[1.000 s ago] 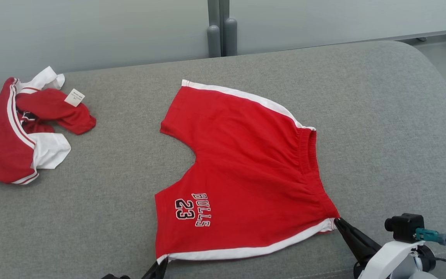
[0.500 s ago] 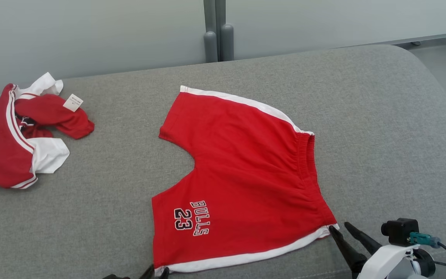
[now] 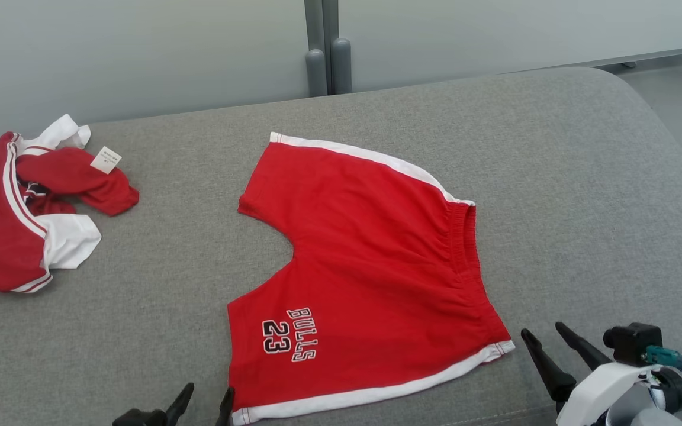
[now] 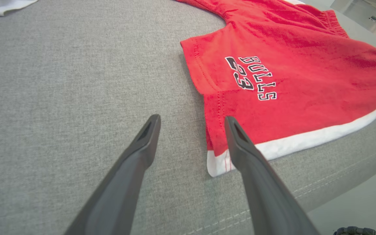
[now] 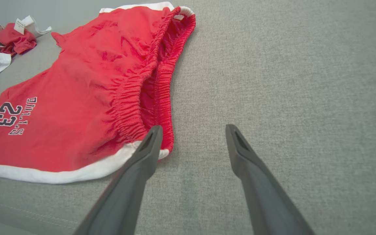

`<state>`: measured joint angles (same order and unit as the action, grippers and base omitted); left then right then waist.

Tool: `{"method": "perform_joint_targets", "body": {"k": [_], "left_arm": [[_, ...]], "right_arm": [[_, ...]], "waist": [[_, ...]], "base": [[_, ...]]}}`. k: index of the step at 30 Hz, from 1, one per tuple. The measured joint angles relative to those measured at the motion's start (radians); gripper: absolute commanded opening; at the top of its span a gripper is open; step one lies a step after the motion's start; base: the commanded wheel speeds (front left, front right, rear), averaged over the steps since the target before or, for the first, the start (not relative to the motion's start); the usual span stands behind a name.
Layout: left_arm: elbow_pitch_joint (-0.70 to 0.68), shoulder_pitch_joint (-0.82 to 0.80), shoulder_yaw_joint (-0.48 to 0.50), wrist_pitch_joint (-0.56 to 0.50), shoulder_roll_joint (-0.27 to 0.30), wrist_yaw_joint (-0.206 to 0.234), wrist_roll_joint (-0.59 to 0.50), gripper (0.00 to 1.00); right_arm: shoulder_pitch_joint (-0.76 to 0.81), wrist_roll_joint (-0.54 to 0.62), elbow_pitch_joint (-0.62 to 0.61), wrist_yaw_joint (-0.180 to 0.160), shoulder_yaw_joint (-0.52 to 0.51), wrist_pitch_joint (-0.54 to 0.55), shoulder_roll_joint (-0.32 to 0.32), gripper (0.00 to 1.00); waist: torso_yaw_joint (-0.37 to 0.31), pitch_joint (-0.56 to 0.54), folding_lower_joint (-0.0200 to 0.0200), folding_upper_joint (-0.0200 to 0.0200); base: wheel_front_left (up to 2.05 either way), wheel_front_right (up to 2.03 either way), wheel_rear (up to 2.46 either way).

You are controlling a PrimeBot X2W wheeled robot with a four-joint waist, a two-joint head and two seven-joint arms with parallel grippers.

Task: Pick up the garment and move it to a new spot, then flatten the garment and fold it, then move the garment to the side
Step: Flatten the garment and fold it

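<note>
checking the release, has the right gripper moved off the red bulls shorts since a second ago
Yes: the right gripper opened and drew rightward, clear of the red shorts' waistband corner.

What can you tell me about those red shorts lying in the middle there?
The red cotton-looking shorts lie spread nearly flat on the grey fabric cushion, gathered elastic waistband to the right, legs to the left. White stripes edge both sides; the near leg reads BULLS 23. Soft wrinkles sit near the waist. The open left hand and right hand hover by its near corners, not gripping it.
</note>
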<state>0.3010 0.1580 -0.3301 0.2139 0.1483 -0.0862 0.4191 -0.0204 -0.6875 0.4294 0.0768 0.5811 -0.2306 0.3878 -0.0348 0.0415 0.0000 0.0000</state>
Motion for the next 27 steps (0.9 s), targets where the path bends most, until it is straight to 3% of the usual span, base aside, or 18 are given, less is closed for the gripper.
{"method": "perform_joint_targets", "body": {"k": [8, 17, 27], "left_arm": [[-0.071, -0.089, 0.016, 0.018, -0.015, 0.016, -0.006, 1.0], [-0.129, -0.129, 0.042, 0.029, -0.047, 0.055, -0.012, 1.0], [-0.154, -0.165, 0.072, 0.034, -0.073, 0.115, -0.012, 1.0]], "right_arm": [[-0.088, 0.054, -0.057, -0.019, -0.034, -0.014, 0.01, 1.0], [-0.156, 0.1, -0.123, -0.068, -0.08, -0.018, 0.005, 1.0], [-0.199, 0.154, -0.214, -0.115, -0.107, -0.02, -0.062, 1.0]], "waist": [[-0.005, -0.011, 0.0, 0.0], [-0.008, -0.041, 0.0, 0.0], [-0.003, -0.056, 0.0, 0.0]], "base": [[0.0, 0.0, 0.0], [0.0, 0.0, 0.0], [0.0, 0.0, 0.0]]}}
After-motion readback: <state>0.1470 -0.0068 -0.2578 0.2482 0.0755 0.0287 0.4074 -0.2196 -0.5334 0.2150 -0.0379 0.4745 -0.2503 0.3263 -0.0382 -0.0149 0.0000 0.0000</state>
